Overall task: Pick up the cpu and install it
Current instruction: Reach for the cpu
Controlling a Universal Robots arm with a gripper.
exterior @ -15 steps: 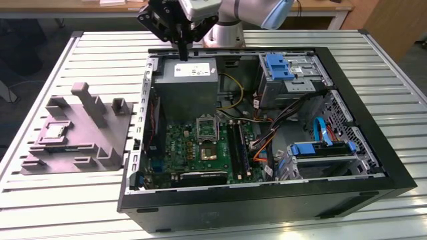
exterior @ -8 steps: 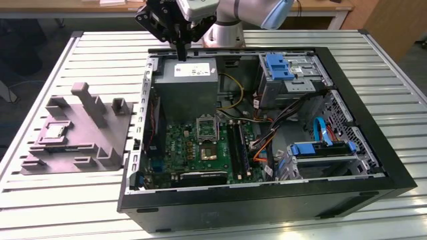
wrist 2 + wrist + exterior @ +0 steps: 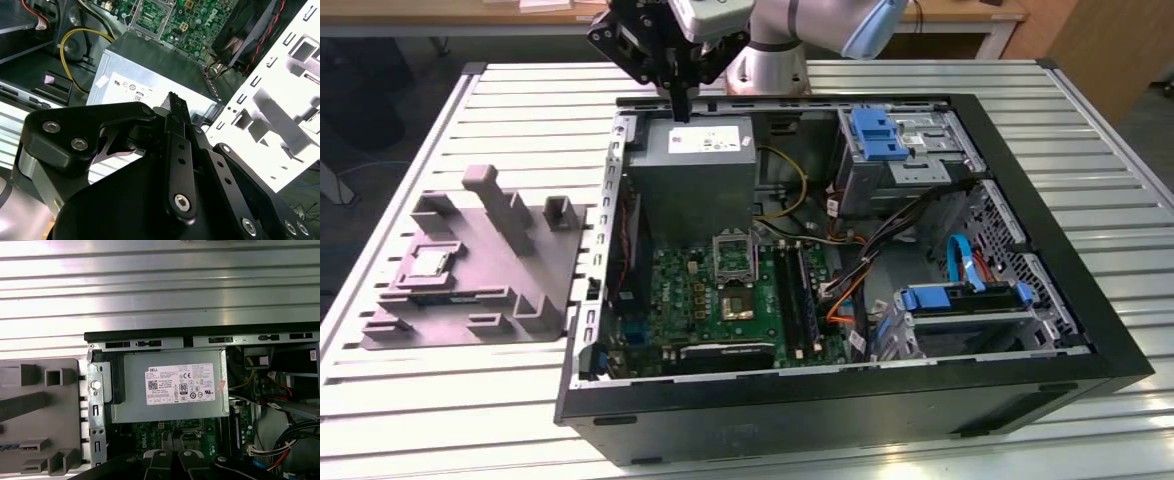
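Observation:
The cpu [image 3: 427,263], a small flat square with a silver top, lies in a recess of the grey plastic holder block [image 3: 480,275] outside the case, on the exterior view's left. My gripper [image 3: 680,112] hangs over the far wall of the open computer case, above the power supply [image 3: 700,150], well apart from the cpu. In the second wrist view my gripper [image 3: 176,101] has its black fingers pressed together with nothing between them. The silver socket frame [image 3: 734,256] with its dark centre sits on the green motherboard [image 3: 720,300].
The black case [image 3: 854,400] stands on a slatted metal table [image 3: 440,420]. Inside are blue drive brackets [image 3: 877,133], orange, yellow and black cables [image 3: 854,270], and a drive cage [image 3: 961,310]. The power supply [image 3: 172,390] is directly below the wrist, with the holder block [image 3: 40,415] beside the case.

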